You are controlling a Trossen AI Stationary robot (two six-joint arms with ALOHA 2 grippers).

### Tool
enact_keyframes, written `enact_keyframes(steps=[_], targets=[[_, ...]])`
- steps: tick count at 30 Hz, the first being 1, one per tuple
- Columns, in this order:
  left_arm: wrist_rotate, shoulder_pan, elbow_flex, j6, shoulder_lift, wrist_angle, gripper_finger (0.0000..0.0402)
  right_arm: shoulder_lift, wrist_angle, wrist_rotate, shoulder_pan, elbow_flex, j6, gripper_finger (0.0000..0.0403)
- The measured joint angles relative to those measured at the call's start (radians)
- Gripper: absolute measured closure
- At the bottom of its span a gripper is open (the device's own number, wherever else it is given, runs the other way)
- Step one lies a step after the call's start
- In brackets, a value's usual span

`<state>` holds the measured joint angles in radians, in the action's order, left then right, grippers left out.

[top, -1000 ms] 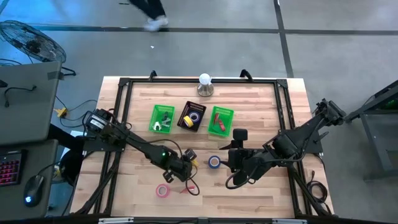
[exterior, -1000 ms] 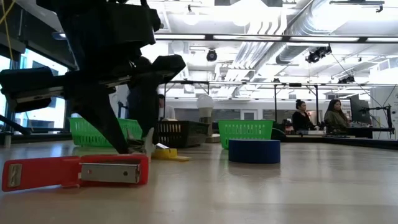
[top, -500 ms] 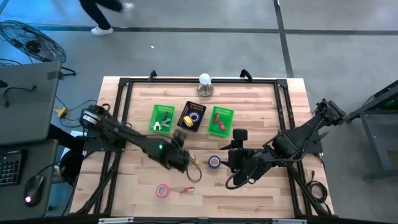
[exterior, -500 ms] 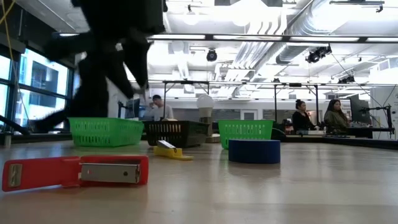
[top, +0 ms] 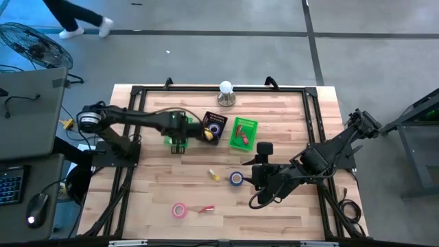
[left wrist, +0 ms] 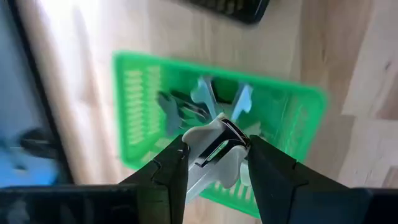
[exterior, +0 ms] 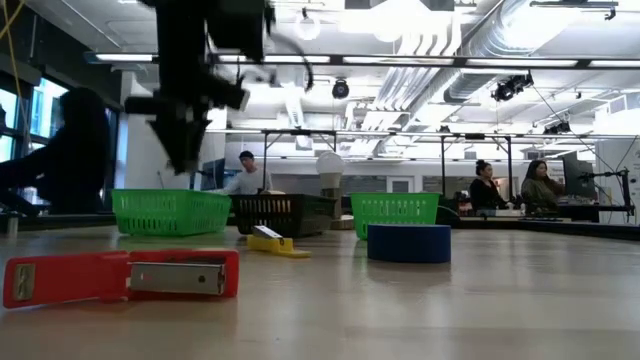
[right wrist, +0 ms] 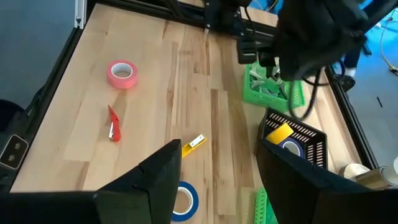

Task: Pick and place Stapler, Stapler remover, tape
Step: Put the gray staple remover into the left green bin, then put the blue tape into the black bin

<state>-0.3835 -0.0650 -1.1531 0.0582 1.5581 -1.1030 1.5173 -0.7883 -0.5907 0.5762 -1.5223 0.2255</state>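
Observation:
My left gripper (top: 178,139) hangs over the left green basket (top: 169,142), shut on a silver staple remover (left wrist: 217,142). More staple removers (left wrist: 205,99) lie in that basket (left wrist: 292,118). My right gripper (top: 252,180) waits open beside the blue tape roll (top: 236,178), which lies flat on the table (right wrist: 183,200). A pink tape roll (top: 179,210), a red stapler (top: 206,208) and a yellow stapler (top: 215,175) also lie on the wood. In the low view the red stapler (exterior: 125,275) is nearest, and the blue tape (exterior: 408,242) sits farther back. My left gripper pinches the staple remover's silver body (left wrist: 224,134) between its two fingers (left wrist: 177,158), coming from above and pointing down. The remover is lifted clear above the green basket.
A black basket (top: 212,127) with yellow and blue tape rolls and a second green basket (top: 243,132) holding a red stapler stand in a row near the far edge. A white bulb (top: 226,91) stands behind them. People sit in the room beyond the table.
My left gripper has risen from the table's middle, near the yellow stapler, and swung toward the far-left to above the left green basket. The stapler and tape rolls have stayed where they were.

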Motion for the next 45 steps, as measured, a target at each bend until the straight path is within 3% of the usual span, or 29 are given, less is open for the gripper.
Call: enact_keyframes(steps=[4, 8, 16, 21, 25, 30, 39, 45], targets=[[0.081, -0.095, 0.073, 0.036, 0.001, 0.075, 0.0273, 0.0, 0.0, 0.002, 0.0, 0.0, 0.004, 0.0204], [0.121, -0.138, 0.099, -0.03, 0.0, 0.104, 0.0269, 0.0, -0.005, 0.026, 0.0, 0.0, 0.006, 0.0204], [0.17, -0.116, 0.088, -0.071, 0.0, 0.108, 0.0098, 0.0, -0.012, 0.078, 0.0, 0.0, -0.007, 0.0204], [0.177, -0.099, 0.087, -0.127, 0.0, 0.104, 0.0038, 0.011, -0.041, 0.074, 0.0, -0.001, -0.007, 0.0204], [0.198, -0.061, 0.087, -0.181, -0.014, 0.084, 0.0028, 0.071, -0.133, 0.069, -0.029, -0.001, 0.021, 0.0204], [0.233, 0.031, 0.086, -0.256, -0.045, 0.068, 0.0026, 0.215, -0.238, 0.153, -0.119, -0.001, 0.097, 0.0204], [0.235, 0.258, 0.06, -0.42, -0.122, 0.07, 0.0026, 0.43, -0.208, 0.385, -0.249, -0.001, -0.005, 0.0204], [0.104, 0.407, 0.037, -0.472, -0.137, 0.086, 0.0025, 0.499, -0.132, 0.454, -0.293, -0.001, -0.05, 0.0204]])
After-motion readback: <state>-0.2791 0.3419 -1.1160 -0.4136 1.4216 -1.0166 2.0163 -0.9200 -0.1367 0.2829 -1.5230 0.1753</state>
